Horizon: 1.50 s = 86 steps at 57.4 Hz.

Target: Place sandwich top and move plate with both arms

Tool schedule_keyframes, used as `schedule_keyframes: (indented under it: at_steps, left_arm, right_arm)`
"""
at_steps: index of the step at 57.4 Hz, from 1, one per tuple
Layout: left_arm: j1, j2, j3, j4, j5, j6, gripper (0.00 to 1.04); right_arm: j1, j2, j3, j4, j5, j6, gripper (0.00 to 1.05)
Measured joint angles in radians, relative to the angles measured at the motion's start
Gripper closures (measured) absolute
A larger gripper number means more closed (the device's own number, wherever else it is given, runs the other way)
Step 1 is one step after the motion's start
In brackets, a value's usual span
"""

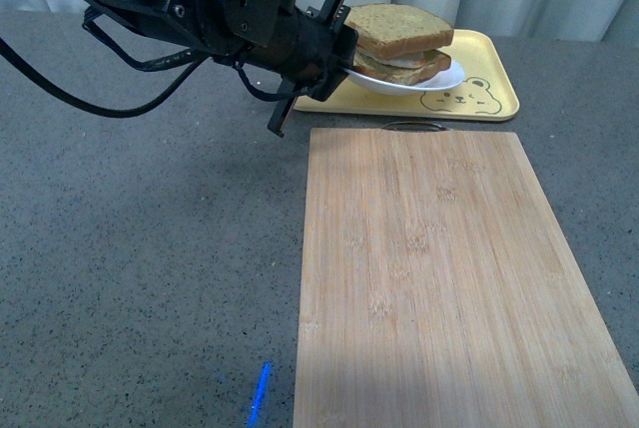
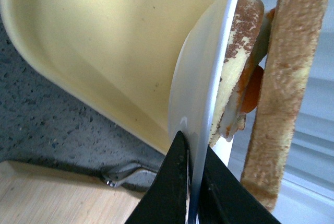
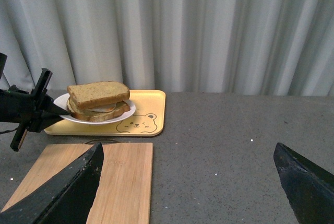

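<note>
The white plate [image 1: 439, 83] hangs a little above the yellow tray [image 1: 494, 69] at the back, carrying a stacked sandwich. The sandwich top [image 1: 399, 29], a brown speckled slice, lies on the stack over the egg slice. My left gripper [image 1: 344, 67] is shut on the plate's left rim; in the left wrist view its black fingers [image 2: 172, 182] pinch the white rim of the plate [image 2: 193, 104], with the sandwich top [image 2: 287, 78] seen edge-on. My right gripper [image 3: 188, 192] is open, well back from the tray and above the table. From there the plate [image 3: 122, 115] and sandwich top [image 3: 98, 93] sit far off.
A long wooden cutting board [image 1: 449, 278] lies in front of the tray, its metal hanger loop [image 1: 414, 126] at the far end. The grey speckled tabletop [image 1: 150, 268] spreads to the left. A grey curtain [image 3: 209, 31] closes off the back.
</note>
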Motion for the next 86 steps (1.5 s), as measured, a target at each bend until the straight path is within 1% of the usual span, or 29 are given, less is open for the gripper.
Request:
schedule_keyframes:
  at_steps: [12, 14, 24, 26, 30, 33, 35, 39, 41, 42, 45, 46, 47, 48, 49, 50, 51, 52, 53, 54, 55, 57, 61, 64, 66, 71, 77, 78, 86]
  left_arm:
    - [-0.006, 0.063, 0.098, -0.068, -0.018, -0.029, 1.01]
    - [-0.008, 0.063, 0.101, -0.074, -0.021, -0.033, 1.00]
    - [-0.014, 0.051, 0.079, -0.060, -0.024, -0.019, 0.73]
    - [-0.015, 0.045, 0.068, -0.060, -0.027, -0.009, 0.69]
    - [-0.019, 0.018, 0.027, -0.061, -0.048, 0.031, 0.58]
    - [-0.025, -0.017, -0.019, -0.052, -0.082, 0.093, 0.49]
    - [-0.028, -0.034, -0.040, -0.045, -0.090, 0.133, 0.46]
    - [-0.043, -0.109, -0.124, -0.015, -0.144, 0.280, 0.33]
    - [-0.048, -0.134, -0.151, -0.001, -0.164, 0.318, 0.30]
    - [-0.053, -0.159, -0.178, 0.014, -0.196, 0.384, 0.26]
    - [-0.062, -0.225, -0.248, 0.040, -0.247, 0.517, 0.17]
    - [-0.064, -0.237, -0.262, 0.043, -0.255, 0.544, 0.16]
    - [-0.069, -0.251, -0.293, 0.079, -0.291, 0.613, 0.15]
    - [-0.071, -0.266, -0.333, 0.167, -0.352, 0.667, 0.18]
    - [-0.072, -0.272, -0.354, 0.218, -0.384, 0.702, 0.20]
    - [-0.072, -0.282, -0.395, 0.318, -0.438, 0.772, 0.24]
    - [-0.072, -0.287, -0.416, 0.366, -0.458, 0.824, 0.25]
    - [-0.071, -0.298, -0.464, 0.462, -0.492, 0.891, 0.29]
    - [-0.069, -0.305, -0.488, 0.507, -0.504, 0.906, 0.31]
    - [-0.063, -0.317, -0.539, 0.589, -0.513, 0.982, 0.34]
    - [-0.059, -0.324, -0.564, 0.626, -0.514, 0.995, 0.36]
    - [-0.039, -0.356, -0.661, 0.755, -0.511, 1.099, 0.43]
    - [0.001, -0.417, -0.792, 0.886, -0.497, 1.182, 0.54]
    - [0.027, -0.468, -0.866, 0.935, -0.481, 1.212, 0.61]
    - [0.052, -0.522, -0.932, 0.962, -0.467, 1.237, 0.68]
    - [0.087, -0.610, -1.035, 0.988, -0.438, 1.259, 0.81]
    - [0.127, -0.702, -1.158, 0.999, -0.396, 1.276, 0.99]
    - [0.130, -0.709, -1.169, 1.000, -0.394, 1.276, 1.01]
    - [0.164, -0.816, -1.286, 0.999, -0.342, 1.283, 1.01]
  right_arm:
    - [0.000, 0.000, 0.000, 0.000, 0.000, 0.000, 0.09]
    - [0.000, 0.000, 0.000, 0.000, 0.000, 0.000, 0.09]
    - [0.000, 0.000, 0.000, 0.000, 0.000, 0.000, 0.09]
    - [0.000, 0.000, 0.000, 0.000, 0.000, 0.000, 0.09]
    - [0.000, 0.000, 0.000, 0.000, 0.000, 0.000, 0.09]
    - [0.000, 0.000, 0.000, 0.000, 0.000, 0.000, 0.09]
    - [0.000, 0.000, 0.000, 0.000, 0.000, 0.000, 0.09]
    - [0.000, 0.000, 0.000, 0.000, 0.000, 0.000, 0.09]
    - [0.000, 0.000, 0.000, 0.000, 0.000, 0.000, 0.09]
    - [0.000, 0.000, 0.000, 0.000, 0.000, 0.000, 0.09]
    - [0.000, 0.000, 0.000, 0.000, 0.000, 0.000, 0.09]
    - [0.000, 0.000, 0.000, 0.000, 0.000, 0.000, 0.09]
    - [0.000, 0.000, 0.000, 0.000, 0.000, 0.000, 0.09]
    - [0.000, 0.000, 0.000, 0.000, 0.000, 0.000, 0.09]
    - [0.000, 0.000, 0.000, 0.000, 0.000, 0.000, 0.09]
    - [0.000, 0.000, 0.000, 0.000, 0.000, 0.000, 0.09]
    - [0.000, 0.000, 0.000, 0.000, 0.000, 0.000, 0.09]
    - [0.000, 0.000, 0.000, 0.000, -0.001, 0.000, 0.09]
    - [0.000, 0.000, 0.000, 0.000, -0.001, 0.000, 0.09]
    - [0.000, 0.000, 0.000, 0.000, 0.000, 0.000, 0.09]
    - [0.000, 0.000, 0.000, 0.000, 0.000, 0.000, 0.09]
    - [0.000, 0.000, 0.000, 0.000, 0.000, 0.000, 0.09]
    - [0.000, 0.000, 0.000, 0.000, 0.001, 0.000, 0.09]
    - [0.000, 0.000, 0.000, 0.000, 0.001, 0.000, 0.09]
    - [0.000, 0.000, 0.000, 0.000, 0.001, 0.000, 0.09]
    - [0.000, 0.000, 0.000, 0.000, -0.001, 0.000, 0.09]
    - [0.000, 0.000, 0.000, 0.000, -0.002, 0.000, 0.09]
    - [0.000, 0.000, 0.000, 0.000, -0.001, 0.000, 0.09]
    - [0.000, 0.000, 0.000, 0.000, 0.000, 0.000, 0.09]
